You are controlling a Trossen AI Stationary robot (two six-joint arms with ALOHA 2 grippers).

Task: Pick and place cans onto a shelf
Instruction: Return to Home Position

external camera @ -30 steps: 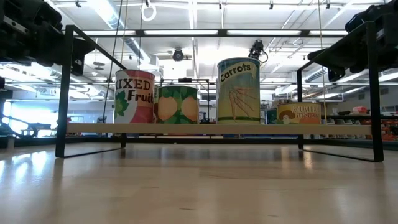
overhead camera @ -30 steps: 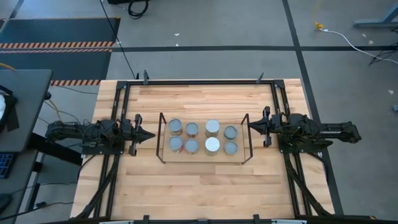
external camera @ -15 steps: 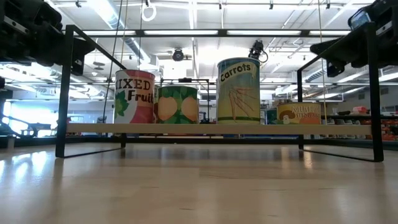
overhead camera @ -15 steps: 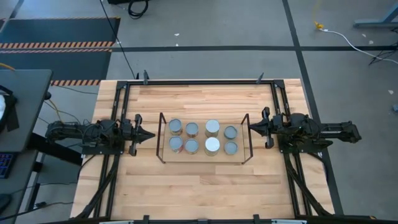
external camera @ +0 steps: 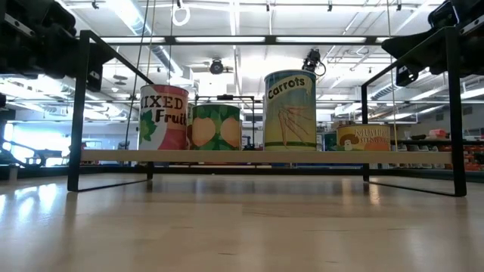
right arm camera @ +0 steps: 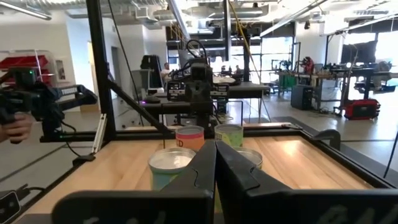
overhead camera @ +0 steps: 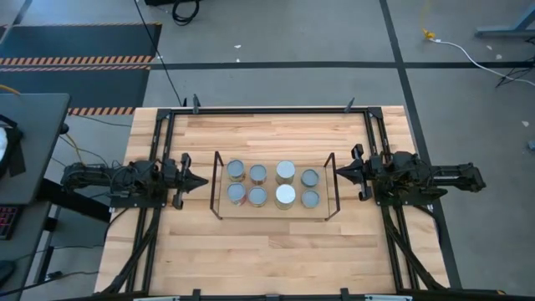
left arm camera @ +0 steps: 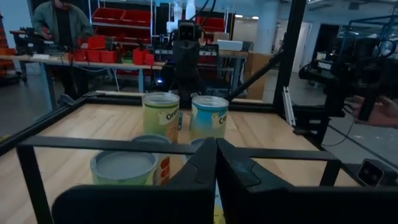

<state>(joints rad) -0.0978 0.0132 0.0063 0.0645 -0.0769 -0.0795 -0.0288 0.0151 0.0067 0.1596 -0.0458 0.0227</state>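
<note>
The fingers of my left gripper (left arm camera: 216, 149) are pressed together with nothing between them, and my right gripper (right arm camera: 215, 149) is the same: tips meeting, empty. Each points inward at the shelf (overhead camera: 216, 199). The left one hangs just beside the left end frame and the right one just beside the right end frame, both raised above the worktop (overhead camera: 267, 251). From overhead the right tips sit very close to the frame's top rod; I cannot tell whether there is a gap.

The cans (overhead camera: 286, 195) are all on the shelf, eight of them in two rows of four, upright, a near row and a far row. I see none on the bare wood.

I judge the placing finished, and the return to the home pose too. No further move is called for; each arm can stay where it is, beside its end frame. On the right I would keep still, since a nudge to that rod could shake the whole rack and the taller cans on it.
</note>
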